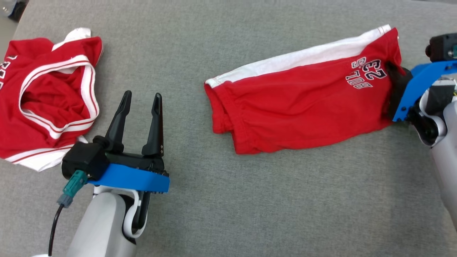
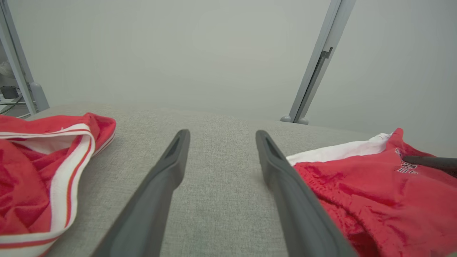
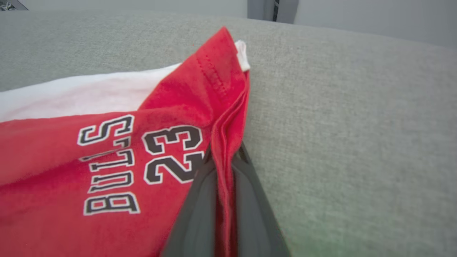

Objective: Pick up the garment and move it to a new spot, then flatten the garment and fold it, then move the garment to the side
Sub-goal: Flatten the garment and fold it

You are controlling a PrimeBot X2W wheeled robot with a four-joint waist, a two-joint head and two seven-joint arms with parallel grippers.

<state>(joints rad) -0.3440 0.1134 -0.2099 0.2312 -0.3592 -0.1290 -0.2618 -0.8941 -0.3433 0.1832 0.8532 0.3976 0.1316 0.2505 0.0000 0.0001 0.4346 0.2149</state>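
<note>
The garment [image 1: 303,103] is a pair of red shorts with a white side band and "BULLS 23" printed near the hem, lying spread on the grey cloth surface at centre right. My right gripper [image 1: 392,71] is shut on a folded red edge at the shorts' right end. The right wrist view shows the fabric [image 3: 71,160] pinched between the two dark fingers of the right gripper [image 3: 225,155]. My left gripper [image 1: 142,96] stands open over bare surface, left of the shorts. In the left wrist view the left gripper [image 2: 222,135] holds nothing, with the shorts [image 2: 375,192] to its right.
A second red garment, a jersey [image 1: 46,100] with white and red trim, lies crumpled at the far left, also seen as the jersey [image 2: 32,171] beside my left fingers. The grey padded surface [image 1: 228,200] spreads all around. A metal post [image 2: 314,71] rises beyond its far edge.
</note>
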